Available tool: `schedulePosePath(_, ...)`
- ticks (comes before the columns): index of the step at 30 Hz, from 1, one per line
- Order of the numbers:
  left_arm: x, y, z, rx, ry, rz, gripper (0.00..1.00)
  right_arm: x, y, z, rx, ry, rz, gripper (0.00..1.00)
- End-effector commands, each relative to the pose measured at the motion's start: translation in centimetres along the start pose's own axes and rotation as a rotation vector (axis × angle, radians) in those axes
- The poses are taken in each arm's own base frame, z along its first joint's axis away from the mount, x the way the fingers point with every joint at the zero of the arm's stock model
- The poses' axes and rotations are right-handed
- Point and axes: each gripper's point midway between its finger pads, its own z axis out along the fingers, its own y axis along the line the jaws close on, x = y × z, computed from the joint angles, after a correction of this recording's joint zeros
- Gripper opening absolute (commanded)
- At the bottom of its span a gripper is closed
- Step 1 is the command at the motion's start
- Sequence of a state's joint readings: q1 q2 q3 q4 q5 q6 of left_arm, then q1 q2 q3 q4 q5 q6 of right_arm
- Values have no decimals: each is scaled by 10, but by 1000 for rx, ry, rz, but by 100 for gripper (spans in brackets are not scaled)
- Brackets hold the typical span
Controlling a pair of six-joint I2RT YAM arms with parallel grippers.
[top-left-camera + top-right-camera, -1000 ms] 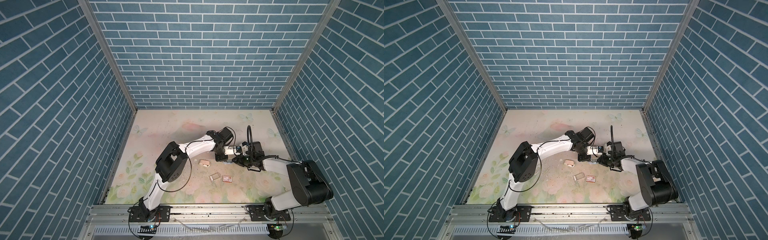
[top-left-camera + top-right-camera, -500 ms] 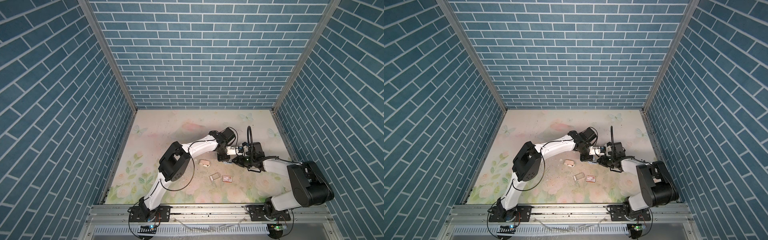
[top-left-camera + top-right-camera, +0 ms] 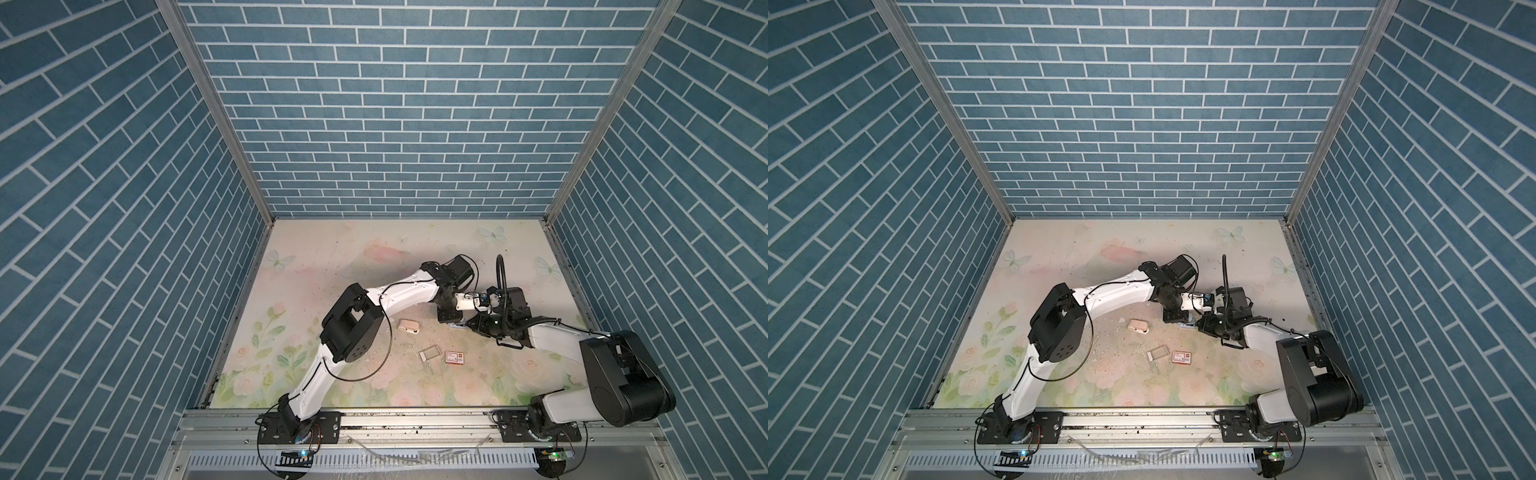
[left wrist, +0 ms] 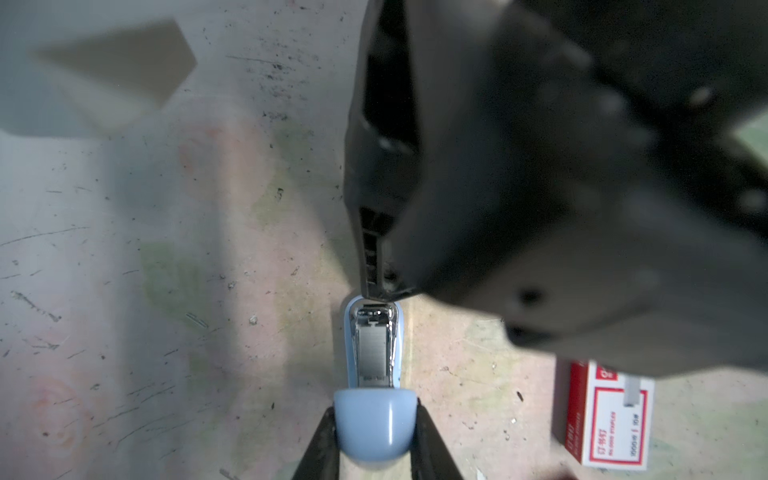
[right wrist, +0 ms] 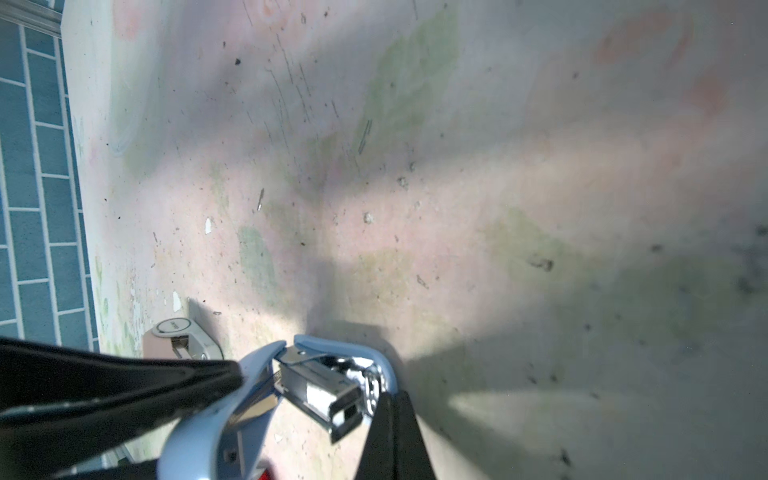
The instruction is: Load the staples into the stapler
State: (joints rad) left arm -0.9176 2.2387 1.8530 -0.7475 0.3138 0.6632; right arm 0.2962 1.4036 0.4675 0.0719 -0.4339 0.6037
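Since 1 second ago, my left arm [image 3: 399, 293] has been shifting its elbow and wrist slightly toward the right arm [image 3: 552, 336]. The right arm has been shifting its elbow slightly outward; the box and tray are lying as before.

I am holding the blue stapler [image 5: 316, 390] open. The left gripper [image 4: 374, 434] is clamping narrow on its rounded blue end, with 2 fingers flanking it. The staples [image 4: 372, 347] are sitting as 1 silvery strip in the stapler's chrome channel. The right gripper [image 4: 384, 289] is fully closed and carrying nothing. Its tip is meeting the stapler's front end, but I cannot tell whether it is touching or just above.

The red-and-white box [image 3: 455, 357] and grey tray [image 3: 428, 354] are lying near the stapler, toward the front rail. The beige stapler [image 3: 408, 326] is lying near it on the left arm's side.

I am judging the strip light, slick, and stiff yet brittle, so best taken by its long sides. The sprung top wants a firm hold.

The left arm is reaching long and low with its wrist bent down, and the right arm is folding in from the side.
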Motion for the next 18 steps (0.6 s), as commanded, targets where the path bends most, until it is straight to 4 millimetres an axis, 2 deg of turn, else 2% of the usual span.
schedulePosePath(1,11,-4,10,24,52,-4,18,5,-12,-5,60,-8,36,0)
schedulePosePath(11,10,-3,6,16,54,-3,18,-3,-25,-25,145,-117,71,0)
schedulePosePath(18,13,1,10,6,94,4,17,-6,-31,-61,217,-230,99,0)
